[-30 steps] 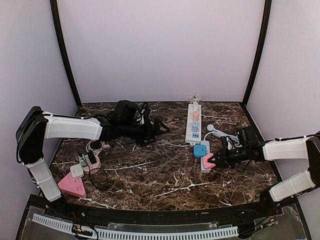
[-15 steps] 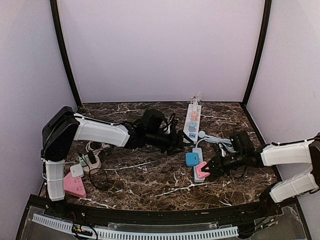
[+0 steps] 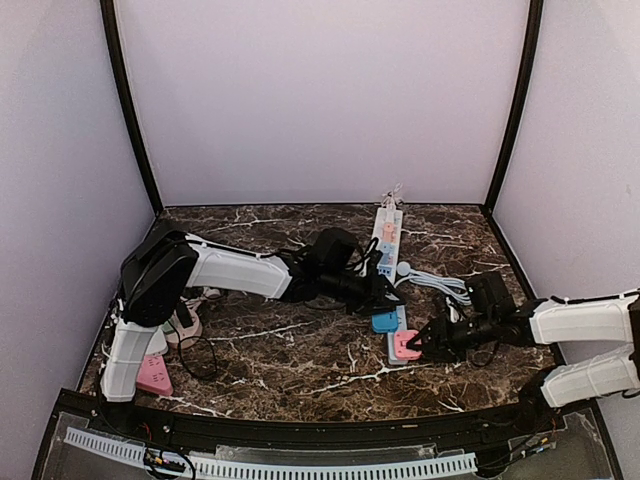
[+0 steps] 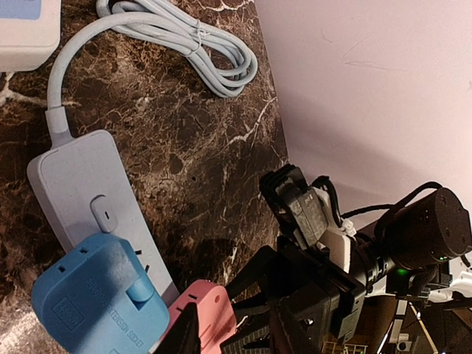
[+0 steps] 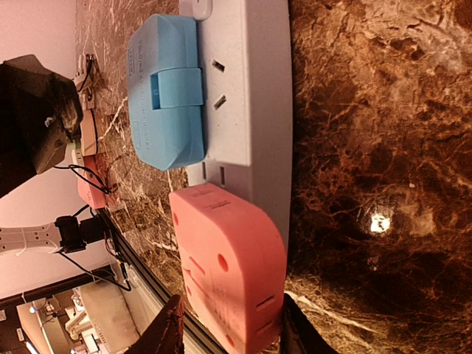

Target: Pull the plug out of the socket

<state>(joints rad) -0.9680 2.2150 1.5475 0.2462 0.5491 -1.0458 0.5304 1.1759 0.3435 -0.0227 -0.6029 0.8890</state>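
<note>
Strip (image 5: pixel 251 74) lies on tabletop (image 3: pixel 300 350), blue plug (image 5: pixel 166 88) and pink plug (image 5: pixel 228 273) both on it | right claw (image 3: pixel 425 342) straddles pink plug (grip unclear) | left claw (image 3: pixel 393 300) by blue plug, partly closed, hold unclear

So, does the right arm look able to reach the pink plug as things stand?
Probably yes: the right gripper flanks the pink plug unobstructed, though the left gripper hovers close.
</note>
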